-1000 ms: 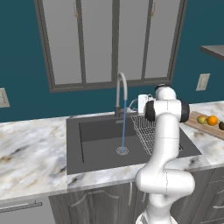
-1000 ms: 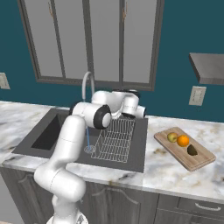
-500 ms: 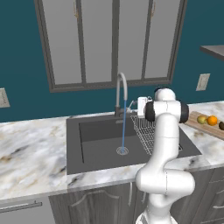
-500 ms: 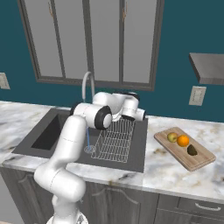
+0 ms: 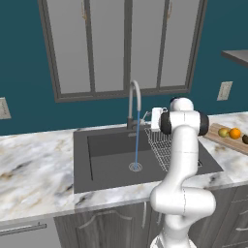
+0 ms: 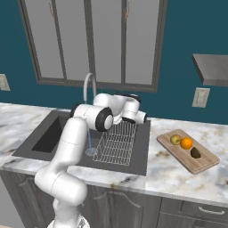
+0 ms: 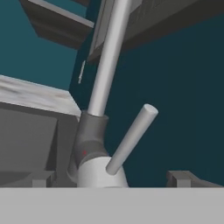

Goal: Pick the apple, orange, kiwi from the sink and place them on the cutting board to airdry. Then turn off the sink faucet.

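The apple (image 6: 176, 139), orange (image 6: 186, 143) and kiwi (image 6: 195, 152) lie together on the wooden cutting board (image 6: 202, 164), right of the sink (image 6: 49, 133). In the left base view they are the apple (image 5: 223, 131), orange (image 5: 235, 133) and kiwi (image 5: 245, 139) on the cutting board (image 5: 213, 133). The sink faucet (image 5: 134, 101) runs a blue stream into the sink (image 5: 106, 150). My gripper (image 5: 147, 117) is open just right of the faucet's base. In the hand view the gripper (image 7: 113, 179) faces the sink faucet (image 7: 89, 144), whose grey lever (image 7: 131, 138) slants up between my spread fingertips (image 7: 183, 178).
A wire dish rack (image 5: 164, 145) fills the right end of the basin, under my arm. The marble counter (image 5: 34, 169) runs along both sides. A window (image 5: 126, 43) sits behind the faucet, with a wall outlet (image 6: 201, 97) and a shelf (image 6: 211, 67) at the right.
My hand has edged slightly closer to the faucet. The fruit on the board has not moved and the water keeps running.
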